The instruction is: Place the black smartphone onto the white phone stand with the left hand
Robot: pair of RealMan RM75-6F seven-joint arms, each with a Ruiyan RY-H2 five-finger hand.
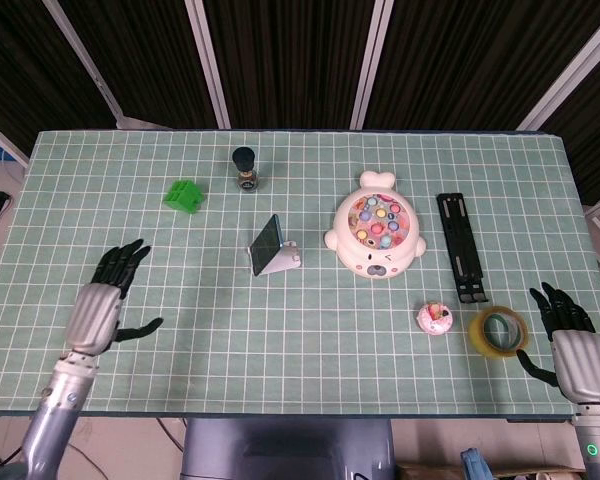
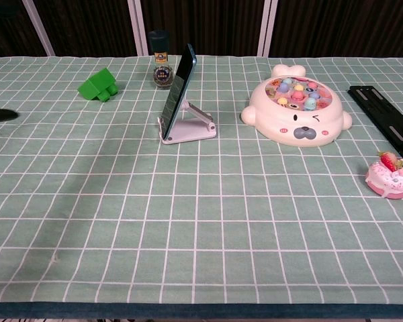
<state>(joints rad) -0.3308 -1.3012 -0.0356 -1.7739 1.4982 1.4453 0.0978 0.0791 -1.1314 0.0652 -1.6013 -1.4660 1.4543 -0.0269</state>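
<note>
- Black slab smartphone (image 2: pixel 179 86) leaning tilted on white angled phone stand (image 2: pixel 190 129), at table centre.
- Left hand (image 1: pixel 102 308) at 8 o'clock from the stand, well apart, fingers spread, holding nothing.
- Right hand (image 1: pixel 572 347) at 4 o'clock, fingers apart, empty, just beside yellow tape roll (image 1: pixel 498 330).
- Green block (image 2: pixel 99 84) at 10 o'clock.

The table (image 1: pixel 310 300) wears a green checked cloth; on it: white phone stand (image 1: pixel 279 262), green block (image 1: pixel 184 194), spice jar (image 1: pixel 245 168), seal-shaped toy (image 1: pixel 376 224), black folding stand (image 1: pixel 461 246), doughnut toy (image 1: pixel 435 318), tape roll (image 1: pixel 497 331).
</note>
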